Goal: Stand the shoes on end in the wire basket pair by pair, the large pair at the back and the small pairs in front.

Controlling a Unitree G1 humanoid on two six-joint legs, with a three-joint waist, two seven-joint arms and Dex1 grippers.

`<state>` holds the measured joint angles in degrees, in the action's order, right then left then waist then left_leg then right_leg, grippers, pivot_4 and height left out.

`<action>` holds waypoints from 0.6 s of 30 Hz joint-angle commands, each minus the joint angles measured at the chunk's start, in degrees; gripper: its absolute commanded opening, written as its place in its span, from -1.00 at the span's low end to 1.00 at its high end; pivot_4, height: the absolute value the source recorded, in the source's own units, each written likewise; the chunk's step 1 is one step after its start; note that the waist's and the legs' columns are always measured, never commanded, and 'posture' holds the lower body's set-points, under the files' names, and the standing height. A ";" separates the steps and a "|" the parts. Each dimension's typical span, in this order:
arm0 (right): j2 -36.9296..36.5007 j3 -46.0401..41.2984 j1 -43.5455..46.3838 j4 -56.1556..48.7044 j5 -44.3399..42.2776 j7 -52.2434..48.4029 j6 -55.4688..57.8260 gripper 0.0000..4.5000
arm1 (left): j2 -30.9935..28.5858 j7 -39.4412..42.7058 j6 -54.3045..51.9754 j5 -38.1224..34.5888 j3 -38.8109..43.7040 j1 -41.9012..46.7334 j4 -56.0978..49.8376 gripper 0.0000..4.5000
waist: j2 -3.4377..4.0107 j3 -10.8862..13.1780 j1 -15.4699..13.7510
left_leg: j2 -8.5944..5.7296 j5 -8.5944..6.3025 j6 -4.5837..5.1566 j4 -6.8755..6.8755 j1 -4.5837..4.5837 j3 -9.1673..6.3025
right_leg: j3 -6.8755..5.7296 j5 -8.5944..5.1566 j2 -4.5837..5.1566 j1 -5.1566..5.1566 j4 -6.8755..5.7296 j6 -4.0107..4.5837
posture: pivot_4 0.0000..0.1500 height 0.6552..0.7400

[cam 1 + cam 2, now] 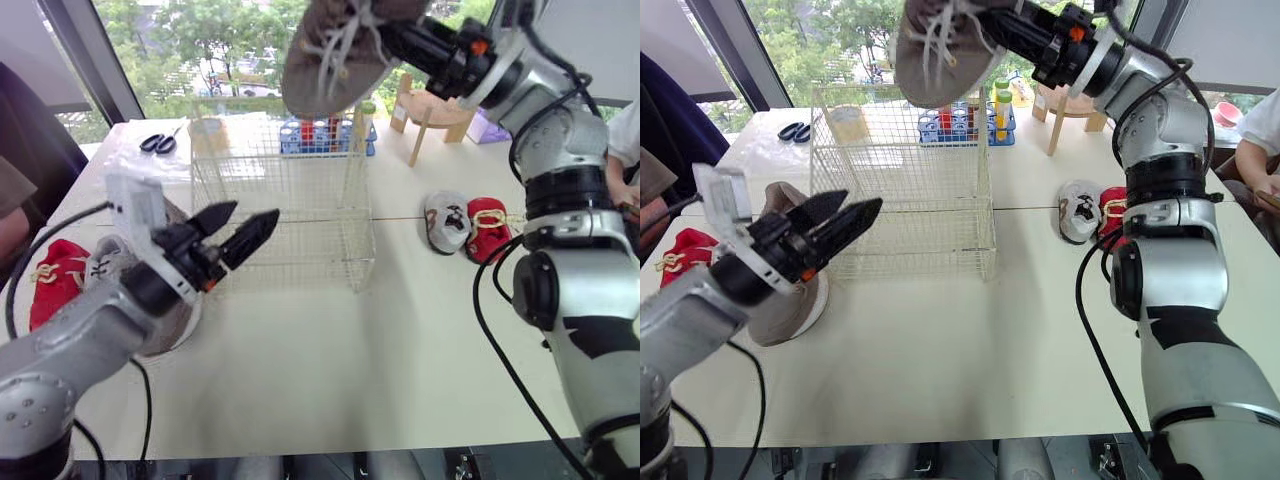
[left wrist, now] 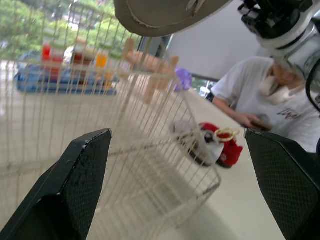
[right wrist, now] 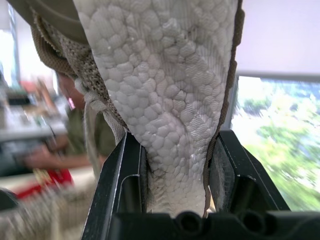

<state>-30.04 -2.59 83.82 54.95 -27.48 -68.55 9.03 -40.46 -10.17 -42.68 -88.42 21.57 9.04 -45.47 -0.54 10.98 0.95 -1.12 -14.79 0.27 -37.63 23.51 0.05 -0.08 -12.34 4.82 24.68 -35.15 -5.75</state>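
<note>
Holding large brown shoe [image 1: 330, 60] high above the wire basket [image 1: 285, 200].
Right gripper [image 1: 395, 35] clamped across the shoe's white sole; left gripper [image 1: 253, 213] fingers spread, empty, just left of basket.

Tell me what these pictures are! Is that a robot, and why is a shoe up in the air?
Yes, it is a robot with two arms. Two pictures come from cameras in its head, looking down at a table. The other two come from cameras on its wrists. Each arm ends in a black two-fingered tool. The right tool is pinching a big brown shoe high above an empty wire basket. The left tool is open and holds nothing. A second big shoe lies under the left arm. A small grey shoe and a small red shoe lie on the robot's right, and another red shoe on its left. A person sits nearby.
</note>
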 commanded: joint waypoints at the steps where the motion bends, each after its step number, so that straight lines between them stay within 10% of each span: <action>1: 0.32 0.87 5.62 7.19 6.40 -2.76 -8.91 -0.49 | -1.24 -0.37 3.09 0.29 2.09 -1.99 -1.92 0.94 | 0.00 0.00 -0.05 | -0.02 0.02 -0.03 0.06 -0.01 0.02 | 0.01 0.01 0.02 0.01 0.02 0.03 | 1.00 1.00; 13: 5.41 1.04 10.66 19.33 18.04 -3.53 -12.72 -0.49 | -4.64 1.87 5.84 1.93 0.79 -4.31 -0.97 0.94 | 0.00 0.00 -0.04 | -0.08 0.18 -0.32 0.50 0.00 0.01 | -0.01 -0.01 0.13 0.21 0.06 0.07 | 1.00 1.00; 18: 5.72 -0.11 11.30 20.56 20.34 0.83 -12.79 0.59 | -4.50 2.02 6.12 3.55 -0.46 -3.92 -0.38 0.96 | 0.00 0.00 -0.07 | -0.09 0.19 -0.33 0.50 0.00 0.01 | -0.02 -0.01 0.14 0.20 0.06 0.08 | 1.00 1.00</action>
<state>-23.58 -0.85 91.67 76.69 -7.23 -69.42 -2.54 -44.67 -8.50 -37.93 -85.43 21.00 4.52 -45.34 -0.53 10.98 0.88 -1.21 -14.60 -0.06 -37.13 23.50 0.06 -0.10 -12.35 4.96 24.89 -35.10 -5.67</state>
